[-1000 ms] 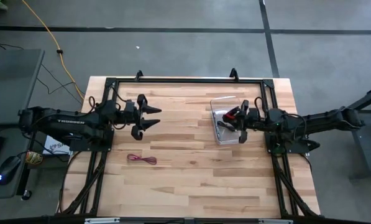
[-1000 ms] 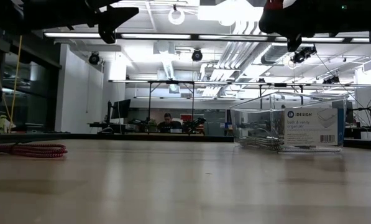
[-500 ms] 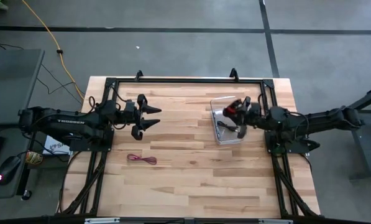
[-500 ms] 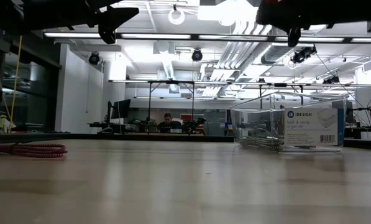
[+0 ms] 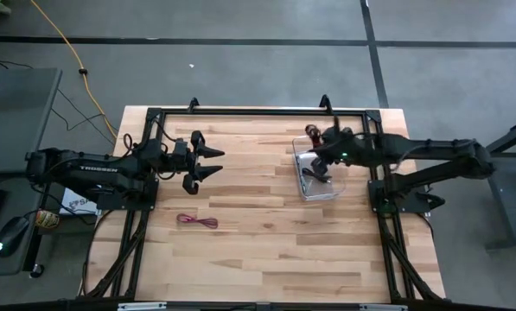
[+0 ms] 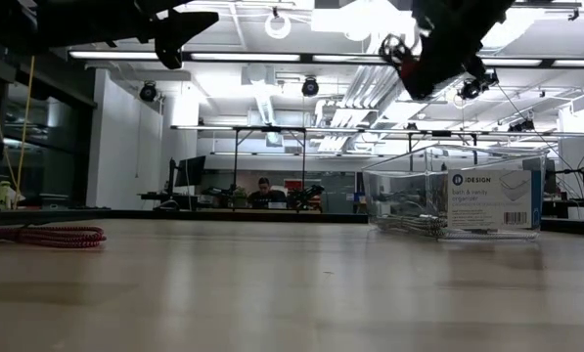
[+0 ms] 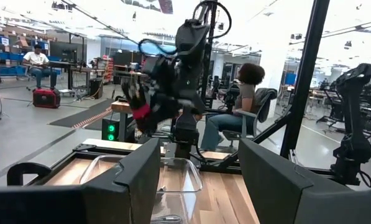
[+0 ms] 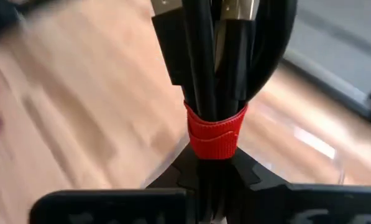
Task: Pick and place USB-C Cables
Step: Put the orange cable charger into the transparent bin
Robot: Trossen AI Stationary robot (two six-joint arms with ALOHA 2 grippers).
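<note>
My right gripper [image 5: 316, 141] is over the far left corner of the clear box [image 5: 320, 186], shut on the black-and-red cable bundle [image 8: 213, 74], which sticks out past its fingers. It shows high in the low view [image 6: 416, 61]. A cable bundle [image 5: 313, 173] lies inside the box on its floor. The magenta-red cable [image 5: 197, 221] lies flat on the table at the near left; it also shows in the low view [image 6: 42, 236]. My left gripper [image 5: 210, 163] hangs open and empty above the table's left half. My right gripper pinches the black-and-red bundle between its two fingers just below the red strap [image 8: 213, 134] that binds the strands. The bundle runs on along the fingers, its connector ends [image 8: 173, 34] farthest from the gripper. It is lifted clear of the box and the table.
The clear box [image 6: 453, 200] stands at the table's right with a label on its near wall. A black frame [image 5: 240, 111] runs round the table top. Bare wood lies between the magenta-red cable and the box. People sit in the room beyond the table.
My right gripper has swung from over the middle of the box toward the table's far edge and a little to the left, turning as it went, with the black-and-red bundle still in its fingers. It has tipped down into the low view.
</note>
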